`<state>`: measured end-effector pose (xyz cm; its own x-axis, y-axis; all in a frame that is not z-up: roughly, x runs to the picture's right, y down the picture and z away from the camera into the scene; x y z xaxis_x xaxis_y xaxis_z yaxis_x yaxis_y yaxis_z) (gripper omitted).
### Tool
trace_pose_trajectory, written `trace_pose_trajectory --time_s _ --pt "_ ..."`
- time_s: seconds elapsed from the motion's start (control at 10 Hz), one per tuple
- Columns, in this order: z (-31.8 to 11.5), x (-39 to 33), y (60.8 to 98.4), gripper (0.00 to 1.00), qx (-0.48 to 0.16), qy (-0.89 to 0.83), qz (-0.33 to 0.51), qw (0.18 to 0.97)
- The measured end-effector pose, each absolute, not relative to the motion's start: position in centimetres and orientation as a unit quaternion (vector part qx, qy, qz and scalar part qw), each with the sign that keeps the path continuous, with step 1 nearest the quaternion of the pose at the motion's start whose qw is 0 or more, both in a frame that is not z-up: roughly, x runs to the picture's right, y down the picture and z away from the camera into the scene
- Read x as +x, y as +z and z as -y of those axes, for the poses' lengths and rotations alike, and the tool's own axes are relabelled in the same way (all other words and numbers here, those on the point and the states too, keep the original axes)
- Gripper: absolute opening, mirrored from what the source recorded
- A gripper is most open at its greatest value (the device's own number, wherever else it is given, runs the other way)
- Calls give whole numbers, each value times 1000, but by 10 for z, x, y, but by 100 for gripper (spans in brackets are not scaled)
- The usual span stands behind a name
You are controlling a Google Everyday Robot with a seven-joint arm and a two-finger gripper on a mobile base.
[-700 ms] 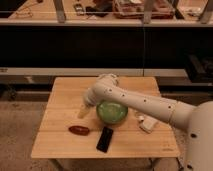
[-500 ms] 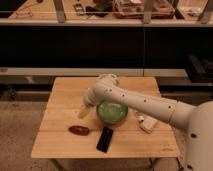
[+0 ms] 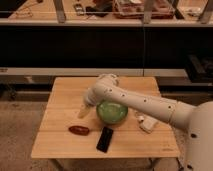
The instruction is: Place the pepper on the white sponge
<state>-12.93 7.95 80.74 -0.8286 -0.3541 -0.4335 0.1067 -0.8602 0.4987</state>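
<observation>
Camera view: the tool [image 3: 84, 111] hangs over the wooden surface [image 3: 60, 90], just beside the green bowl [image 3: 111, 112] at its 9 o'clock. I cannot tell whether it is wide or narrow, and it holds nothing visible. The pepper [image 3: 79, 130] lies on the surface at the bowl's 8 o'clock, below the tool and apart from it. A black phone [image 3: 104, 139] lies at the bowl's 6 o'clock. The sponge [image 3: 148, 125] sits at 4 o'clock, well apart from the pepper.
</observation>
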Motion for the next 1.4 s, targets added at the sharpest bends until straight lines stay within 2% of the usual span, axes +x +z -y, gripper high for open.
trace_pose_trajectory --time_s 1.4 --pt "-87 -127 807 80 253 -931 235 119"
